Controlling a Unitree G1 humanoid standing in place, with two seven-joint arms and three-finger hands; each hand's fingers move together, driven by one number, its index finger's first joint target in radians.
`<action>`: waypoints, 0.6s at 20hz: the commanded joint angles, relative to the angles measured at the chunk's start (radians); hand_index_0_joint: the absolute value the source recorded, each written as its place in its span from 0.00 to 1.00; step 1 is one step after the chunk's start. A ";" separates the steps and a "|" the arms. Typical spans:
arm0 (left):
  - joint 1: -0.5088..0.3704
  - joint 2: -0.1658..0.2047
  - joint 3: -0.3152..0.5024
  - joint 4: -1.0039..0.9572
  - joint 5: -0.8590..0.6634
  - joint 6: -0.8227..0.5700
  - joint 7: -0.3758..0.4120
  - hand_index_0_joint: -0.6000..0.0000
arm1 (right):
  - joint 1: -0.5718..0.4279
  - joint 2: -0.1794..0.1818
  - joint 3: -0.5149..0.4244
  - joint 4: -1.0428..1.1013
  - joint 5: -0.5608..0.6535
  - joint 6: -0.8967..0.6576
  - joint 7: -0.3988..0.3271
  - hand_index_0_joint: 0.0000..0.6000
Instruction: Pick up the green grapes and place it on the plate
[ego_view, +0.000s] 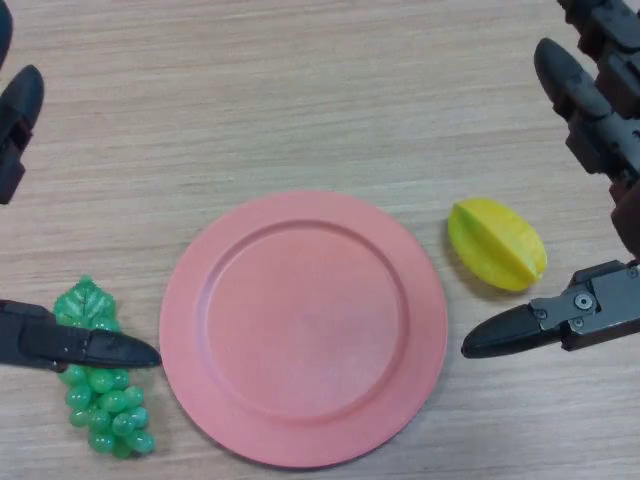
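A bunch of green grapes (105, 395) with a leaf on top lies at the lower left of the wooden table. Just right of it sits a pink round plate (303, 328) with nothing on it. My left hand (70, 345) comes in from the left edge; one straight black finger lies across the top of the bunch, and another finger (18, 118) shows higher up. Nothing is grasped. My right hand (585, 100) hovers at the right edge with fingers spread, its thumb (520, 330) pointing toward the plate.
A yellow star fruit (497, 243) lies right of the plate, between the right hand's fingers and thumb, untouched.
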 joint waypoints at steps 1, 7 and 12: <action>-0.005 0.023 0.022 -0.058 0.011 -0.159 0.003 1.00 | -0.019 -0.046 -0.090 -0.050 0.011 -0.107 -0.027 0.00; -0.023 0.029 0.006 -0.045 0.008 -0.134 0.021 1.00 | -0.019 -0.044 -0.140 -0.050 0.017 -0.101 -0.002 0.00; 0.009 0.018 0.008 -0.012 0.092 -0.230 -0.012 1.00 | -0.059 0.001 -0.137 -0.050 -0.042 -0.050 0.046 0.00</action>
